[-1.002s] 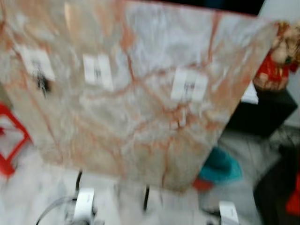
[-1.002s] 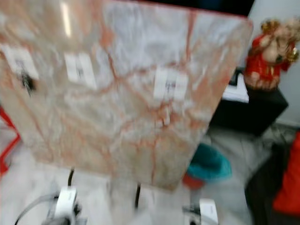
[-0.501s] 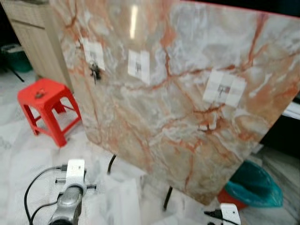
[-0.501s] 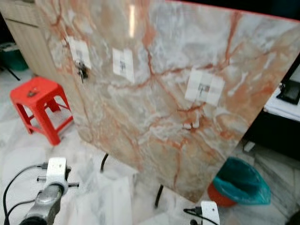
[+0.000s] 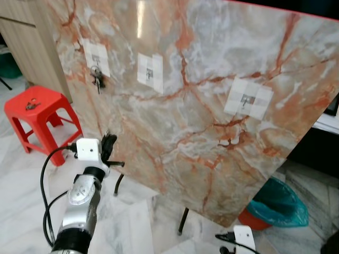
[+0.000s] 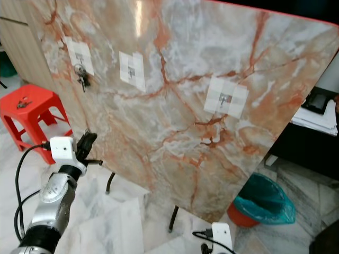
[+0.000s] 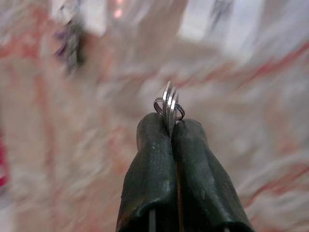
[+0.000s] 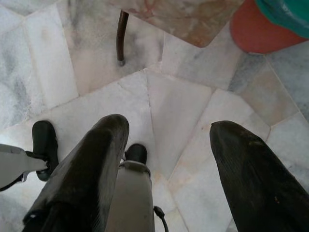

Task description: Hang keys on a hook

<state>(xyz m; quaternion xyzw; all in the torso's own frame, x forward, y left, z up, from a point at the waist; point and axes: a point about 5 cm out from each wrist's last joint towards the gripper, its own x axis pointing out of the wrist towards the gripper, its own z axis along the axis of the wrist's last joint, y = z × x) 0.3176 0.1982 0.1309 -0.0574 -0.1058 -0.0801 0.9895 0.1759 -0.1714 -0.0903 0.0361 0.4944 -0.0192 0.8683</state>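
Observation:
A marble board [image 5: 201, 121] leans in front of me with three white hook pads. The left hook [image 5: 97, 57] carries a bunch of keys [image 5: 97, 79]. The middle hook [image 5: 150, 71] and the right hook [image 5: 248, 99] are bare. My left gripper [image 5: 108, 143] is raised close to the board, below the left hook and lower than all three. It is shut on a silver key ring [image 7: 169, 104] that sticks out past the fingertips. My right gripper [image 8: 169, 130] hangs low over the floor, open, with nothing between its fingers.
A red plastic stool [image 5: 37, 114] stands left of the board, with a wooden cabinet [image 5: 26, 37] behind it. A teal bin [image 5: 280, 203] sits on the floor at the lower right. Thin black stand legs [image 5: 183, 222] hold up the board. The floor is marble tile.
The head camera has swung and steadied, so the blur is gone. My left arm has risen and come closer to the board; the right arm stays low.

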